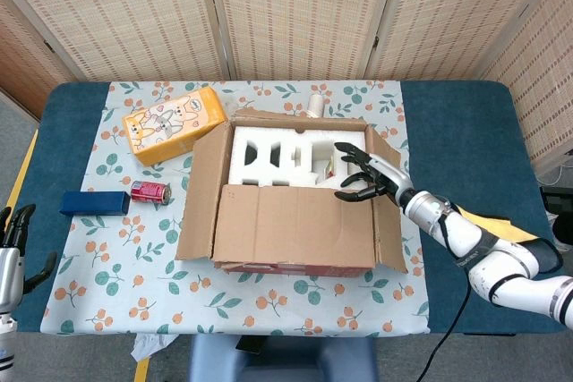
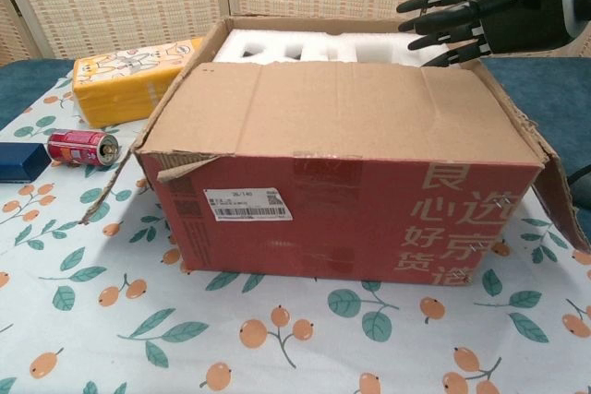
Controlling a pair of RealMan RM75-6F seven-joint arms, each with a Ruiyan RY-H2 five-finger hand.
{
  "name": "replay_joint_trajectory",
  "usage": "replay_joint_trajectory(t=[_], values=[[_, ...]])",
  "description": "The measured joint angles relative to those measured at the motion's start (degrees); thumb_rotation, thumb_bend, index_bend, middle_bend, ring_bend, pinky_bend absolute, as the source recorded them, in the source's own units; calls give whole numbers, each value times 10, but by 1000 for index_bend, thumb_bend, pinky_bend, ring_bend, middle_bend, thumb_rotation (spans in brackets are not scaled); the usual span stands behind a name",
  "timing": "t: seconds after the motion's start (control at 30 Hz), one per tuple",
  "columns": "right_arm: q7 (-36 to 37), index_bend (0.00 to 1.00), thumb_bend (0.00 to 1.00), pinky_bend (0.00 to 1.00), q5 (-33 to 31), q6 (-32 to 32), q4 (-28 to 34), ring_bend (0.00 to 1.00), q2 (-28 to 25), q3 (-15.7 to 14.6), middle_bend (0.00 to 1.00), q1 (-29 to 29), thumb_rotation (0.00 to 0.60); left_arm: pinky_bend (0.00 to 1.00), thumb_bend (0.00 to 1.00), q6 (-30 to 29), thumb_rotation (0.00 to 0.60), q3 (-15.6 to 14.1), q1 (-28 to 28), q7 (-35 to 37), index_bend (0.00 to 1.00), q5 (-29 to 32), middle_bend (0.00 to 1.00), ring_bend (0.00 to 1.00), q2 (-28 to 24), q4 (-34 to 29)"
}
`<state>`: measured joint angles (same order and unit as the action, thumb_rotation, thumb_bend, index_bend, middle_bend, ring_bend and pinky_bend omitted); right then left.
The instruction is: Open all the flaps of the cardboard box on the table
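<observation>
The cardboard box [image 1: 291, 194] [image 2: 342, 168] stands mid-table with white foam [image 1: 295, 157] [image 2: 328, 46] showing inside. Its near flap [image 1: 294, 225] [image 2: 337, 113] lies folded flat over the front half. The left flap [image 1: 199, 194] and right flap [image 1: 387, 199] are spread outward, and the far flap [image 1: 295, 118] stands up. My right hand [image 1: 367, 176] [image 2: 485, 17] hovers over the box's right side with fingers spread, above the inner edge of the near flap, holding nothing. My left hand [image 1: 12, 252] stays low at the table's left edge, fingers apart.
An orange carton [image 1: 175, 123] [image 2: 129, 76] lies behind the box's left side. A red can [image 1: 149, 191] [image 2: 81, 147] and a blue box [image 1: 93, 202] [image 2: 17, 161] lie to its left. A small white bottle [image 1: 315, 103] stands behind the box. A yellow cloth [image 1: 506, 228] lies at right.
</observation>
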<state>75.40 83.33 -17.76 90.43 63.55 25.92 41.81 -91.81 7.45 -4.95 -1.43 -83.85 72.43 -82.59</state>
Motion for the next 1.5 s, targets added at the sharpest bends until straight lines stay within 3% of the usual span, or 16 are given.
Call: replay_joint_trajectory(t=[0.23, 0.57, 0.8, 1.13, 1.5], values=[[77, 0, 291, 310, 61, -33, 2, 30, -8, -36, 0, 10, 600, 0, 406, 0, 600, 0, 0, -4, 0, 1, 160, 37, 1, 1], [182, 0, 291, 323, 133, -123, 6, 31, -41, -114, 0, 43, 600, 0, 406, 0, 600, 0, -1, -9, 0, 0, 160, 37, 3, 1], [210, 0, 290, 330, 158, -193, 26, 31, -80, -151, 0, 57, 600, 0, 406, -1, 600, -1, -1, -11, 0, -3, 160, 38, 4, 1], [178, 0, 290, 335, 153, -252, 124, 31, -180, -157, 0, 65, 600, 0, 406, -1, 600, -3, -3, -23, 0, -6, 160, 38, 8, 1], [81, 0, 291, 346, 131, -293, 304, 24, -328, -146, 0, 43, 600, 0, 406, -6, 600, -8, -3, -29, 0, -18, 161, 38, 12, -2]])
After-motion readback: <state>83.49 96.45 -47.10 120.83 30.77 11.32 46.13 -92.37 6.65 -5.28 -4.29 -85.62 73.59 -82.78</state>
